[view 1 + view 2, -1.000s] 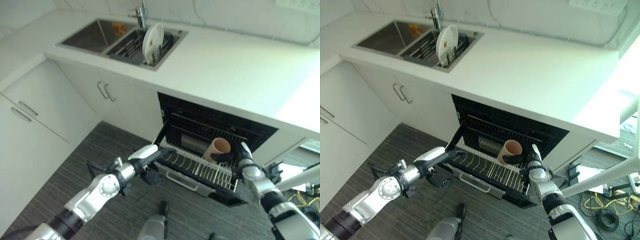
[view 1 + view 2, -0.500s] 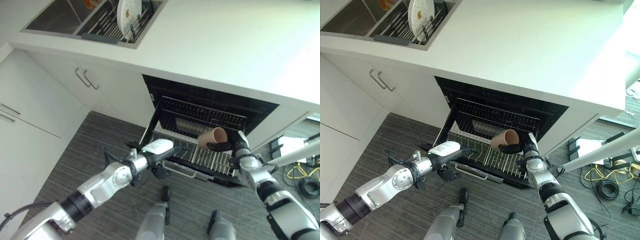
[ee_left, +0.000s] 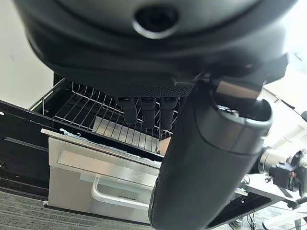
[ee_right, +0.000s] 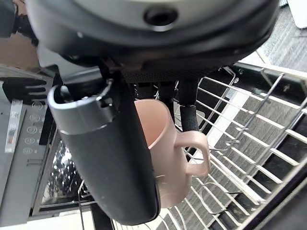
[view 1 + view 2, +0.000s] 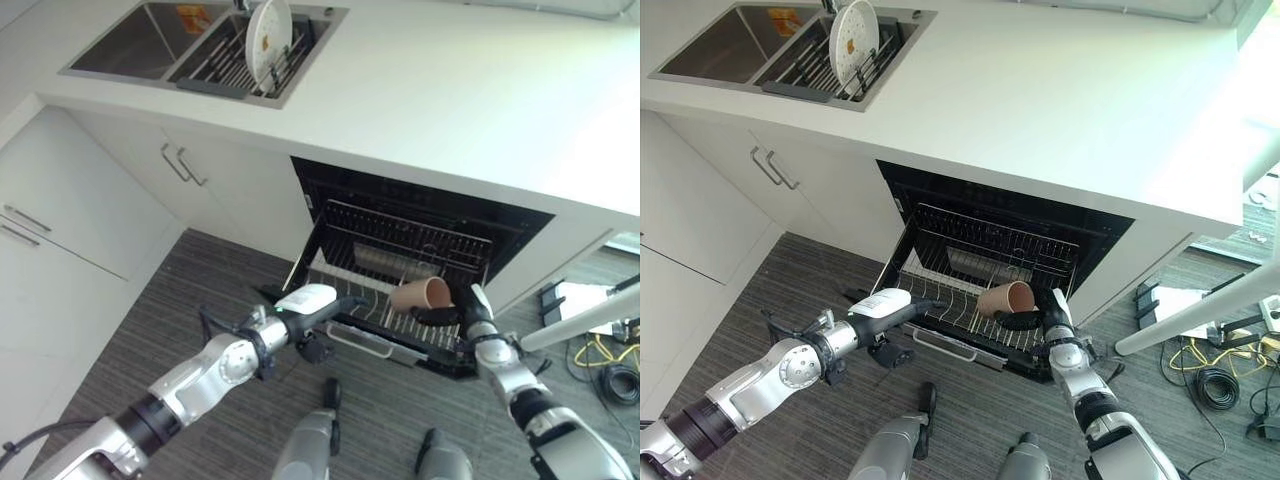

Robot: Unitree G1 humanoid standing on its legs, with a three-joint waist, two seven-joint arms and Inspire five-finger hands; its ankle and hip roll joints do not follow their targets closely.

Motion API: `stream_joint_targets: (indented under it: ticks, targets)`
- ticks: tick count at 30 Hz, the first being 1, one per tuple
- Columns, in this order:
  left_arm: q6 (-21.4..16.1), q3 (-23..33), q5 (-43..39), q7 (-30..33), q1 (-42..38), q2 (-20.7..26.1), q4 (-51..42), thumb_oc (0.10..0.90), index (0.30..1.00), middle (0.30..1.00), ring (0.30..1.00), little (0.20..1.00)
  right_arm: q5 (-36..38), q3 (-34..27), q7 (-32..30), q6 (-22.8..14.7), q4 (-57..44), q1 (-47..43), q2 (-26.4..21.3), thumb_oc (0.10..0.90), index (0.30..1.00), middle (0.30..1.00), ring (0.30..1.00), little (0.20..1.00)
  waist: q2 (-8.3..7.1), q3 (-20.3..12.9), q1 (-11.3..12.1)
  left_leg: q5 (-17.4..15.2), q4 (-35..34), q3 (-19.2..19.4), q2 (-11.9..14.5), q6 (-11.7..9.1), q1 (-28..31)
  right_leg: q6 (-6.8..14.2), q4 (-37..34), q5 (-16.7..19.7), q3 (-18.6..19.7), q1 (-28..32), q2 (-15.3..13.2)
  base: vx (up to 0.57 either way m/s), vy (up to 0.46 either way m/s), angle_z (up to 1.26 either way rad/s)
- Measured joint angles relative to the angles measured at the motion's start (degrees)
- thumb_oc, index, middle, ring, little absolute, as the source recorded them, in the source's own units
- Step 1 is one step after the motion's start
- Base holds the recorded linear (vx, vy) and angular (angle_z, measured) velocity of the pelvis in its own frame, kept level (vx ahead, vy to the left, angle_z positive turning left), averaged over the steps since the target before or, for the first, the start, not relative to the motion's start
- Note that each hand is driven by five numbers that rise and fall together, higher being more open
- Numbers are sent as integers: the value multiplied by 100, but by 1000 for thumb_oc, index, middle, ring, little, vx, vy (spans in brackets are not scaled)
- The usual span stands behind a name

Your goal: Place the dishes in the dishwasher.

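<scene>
The right hand (image 5: 1040,320) holds a pink mug (image 5: 1005,299) on its side over the right part of the pulled-out dishwasher rack (image 5: 960,310), its thumb and fingers closed around the mug's body near the handle. In the right wrist view, the mug (image 4: 165,148) sits between the thumb and the fingers, with the wire rack just past it. The left hand (image 5: 318,303) reaches to the front left edge of the rack, its fingers (image 3: 144,110) fairly straight and loose, holding nothing. The dishwasher (image 5: 420,225) stands open under the white counter (image 5: 450,100). A white plate (image 5: 267,28) stands upright in the drying rack (image 5: 215,65) in the sink at the counter's far left corner.
</scene>
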Motion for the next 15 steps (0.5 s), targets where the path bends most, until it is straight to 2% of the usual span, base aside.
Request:
stream_joint_targets:
  ticks: [2, 4, 6, 12, 15]
  targets:
    - [1, 64, 0, -1, 16, 11, 1, 800, 900, 900, 900, 900, -30, 0, 5, -51, 9, 95, 68, 400, 300, 300, 300, 300, -44, -34, 2, 1, -6, 2, 5, -1, 17, -16, 19, -11, 2, 4, 1, 26, -36, -1]
    - [-6, 60, 1, -3, 16, 11, 2, 800, 900, 900, 900, 900, -186, 39, 62, -68, 8, 298, 171, 400, 300, 300, 300, 300, -173, -136, -26, 3, -53, 3, 9, -3, 108, -16, -29, -12, 2, 97, 4, 25, -38, 0]
    - [-7, 60, 2, -3, 19, 12, 3, 800, 900, 900, 900, 900, -184, 47, 123, -85, 6, 453, 220, 400, 300, 300, 300, 300, -238, -241, -13, 3, -68, 5, 9, -4, 113, -16, -57, -12, 3, 109, 11, 0, 0, 0]
    - [-8, 61, 3, -27, 35, 14, 4, 800, 900, 900, 900, 900, -229, 10, 163, -86, -7, 558, 278, 400, 300, 300, 300, 300, -292, -306, -15, -17, -77, 11, 17, -10, 222, -11, -114, -4, 21, 233, 29, 33, -24, 0]
    - [-13, 62, 3, -53, 102, 31, 4, 800, 900, 900, 900, 900, -581, 15, 261, -122, -106, 693, 240, 400, 300, 300, 300, 300, -385, -393, -4, -44, -71, -2, 28, -41, 284, -12, -178, -5, -2, 333, 45, 55, -43, 0]
